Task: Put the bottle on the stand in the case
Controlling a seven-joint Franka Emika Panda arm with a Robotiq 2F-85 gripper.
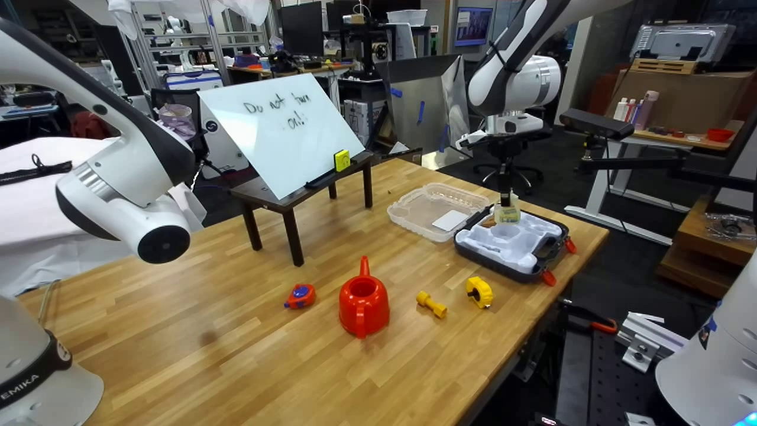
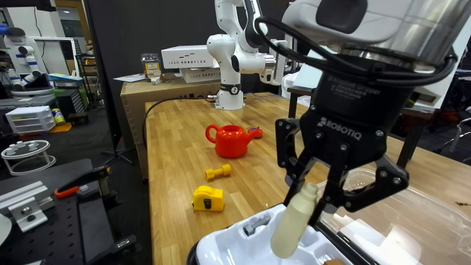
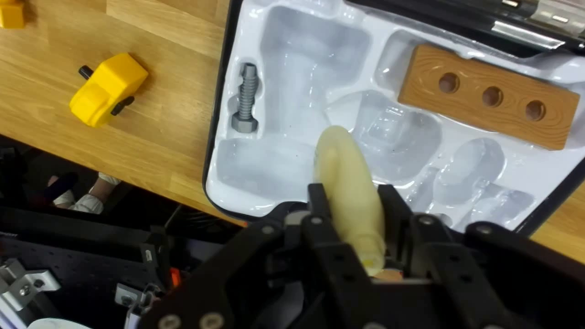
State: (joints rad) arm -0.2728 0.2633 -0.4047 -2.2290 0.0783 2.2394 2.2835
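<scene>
A pale yellow bottle (image 1: 507,212) is between the fingers of my gripper (image 2: 301,209), which is shut on it. In an exterior view the bottle (image 2: 292,224) is tilted, its neck up between the fingers and its base over the case's white insert. The wrist view shows the bottle (image 3: 349,173) flanked by both fingertips of the gripper (image 3: 351,188). The open black case (image 1: 502,269) has a white moulded insert (image 3: 283,167) with several recesses. I cannot tell whether the base touches the insert. A dark low stand (image 1: 290,207) carries a whiteboard.
A grey bolt (image 3: 247,98) and a brown block with three holes (image 3: 491,96) lie in the insert. The clear lid (image 1: 437,204) lies open beside. A yellow tape measure (image 1: 480,291), yellow dumbbell (image 1: 432,304) and red watering can (image 1: 364,316) are on the table. Another arm (image 1: 118,177) stands opposite.
</scene>
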